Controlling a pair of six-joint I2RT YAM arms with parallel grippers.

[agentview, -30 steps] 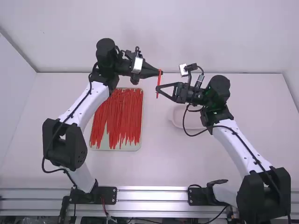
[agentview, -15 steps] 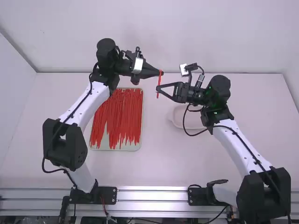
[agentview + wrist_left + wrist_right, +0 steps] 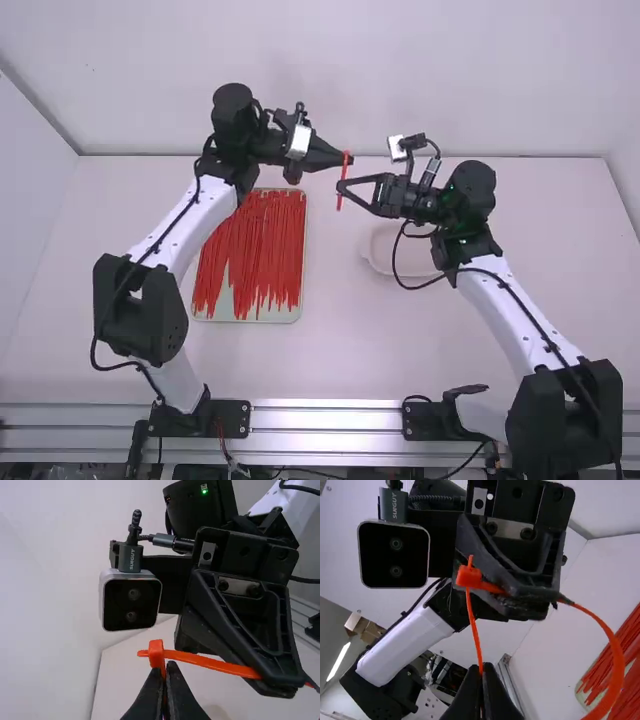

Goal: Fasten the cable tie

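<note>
High view: cable tie (image 3: pixel 341 187) head gripped by left fingers (image 3: pixel 151 696), strap by right fingers (image 3: pixel 470 696).

Board (image 3: pixel 282 316) of spare red ties (image 3: pixel 250 250) on white table (image 3: pixel 100 220); pale dish (image 3: pixel 378 252) nearby.

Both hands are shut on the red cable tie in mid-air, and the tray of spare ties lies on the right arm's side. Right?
No. The high view shows the tray of spare ties on the left arm's side. The rest holds: the left hand and right hand are both shut on the red cable tie in mid-air.
</note>
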